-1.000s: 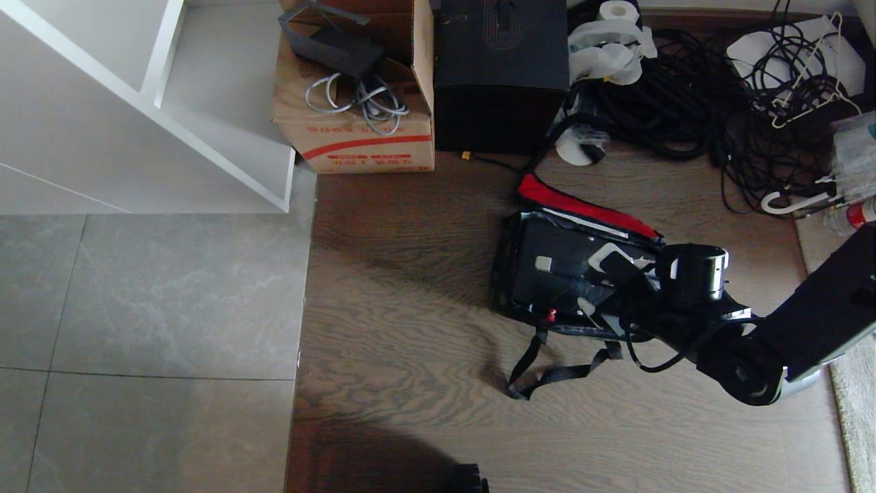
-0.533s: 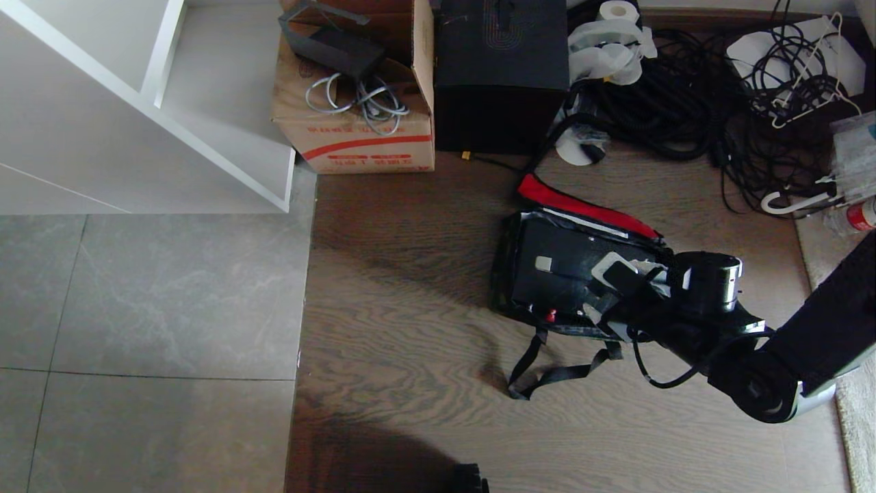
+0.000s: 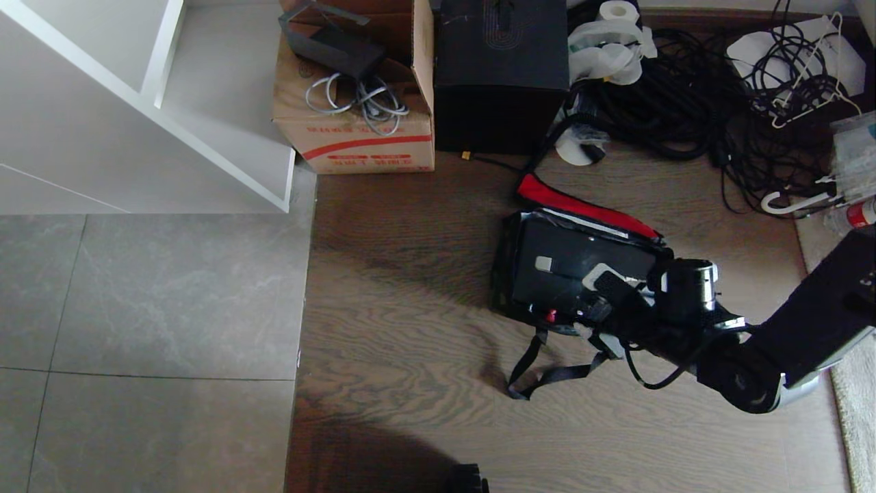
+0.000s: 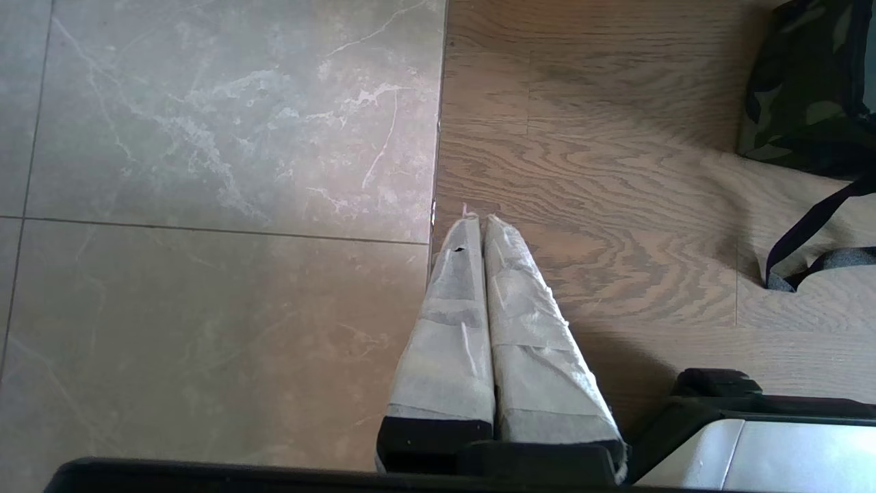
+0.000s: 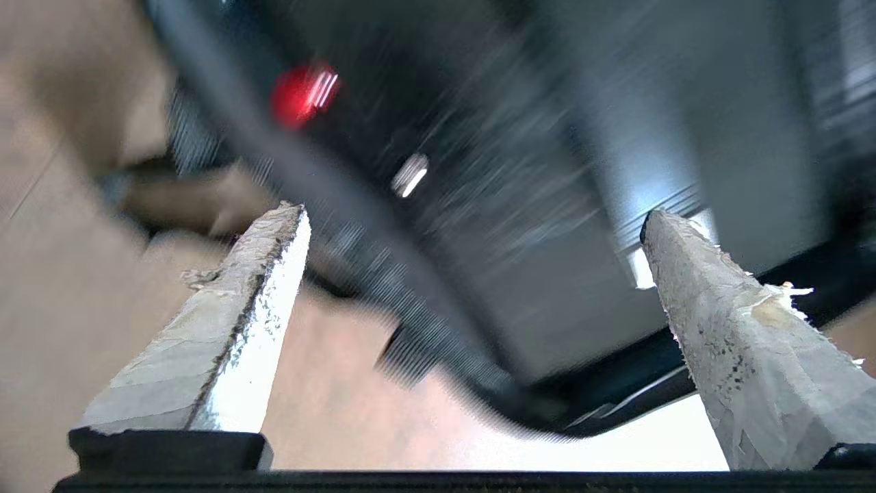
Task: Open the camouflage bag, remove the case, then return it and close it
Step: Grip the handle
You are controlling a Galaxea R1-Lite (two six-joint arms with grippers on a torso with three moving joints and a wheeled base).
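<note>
The camouflage bag (image 3: 510, 274) lies open on the wooden floor (image 3: 410, 356), its red-lined lid (image 3: 582, 205) folded back toward the far side and its black straps (image 3: 547, 370) trailing loose on the near side. The case (image 3: 575, 263), flat and black with a small red knob (image 3: 549, 315) at its near edge, sits inside the bag. Behind the bag stand a large black cube-shaped box (image 3: 501, 75) and a cardboard box (image 3: 356, 103), with a tangle of black cables (image 3: 691, 103) to their right and white shelving (image 3: 137, 109) to the left. The right gripper (image 3: 597, 307) hangs over the case's right end, fingers spread wide and holding nothing, and hides that end in the head view. The right wrist view, blurred, shows the gap between the fingers (image 5: 253, 329) and the red knob beyond. Only the left wrist view shows the bag's camouflage side (image 4: 801, 89); there the left gripper (image 4: 477, 222) is closed, empty, above the tile seam.
</note>
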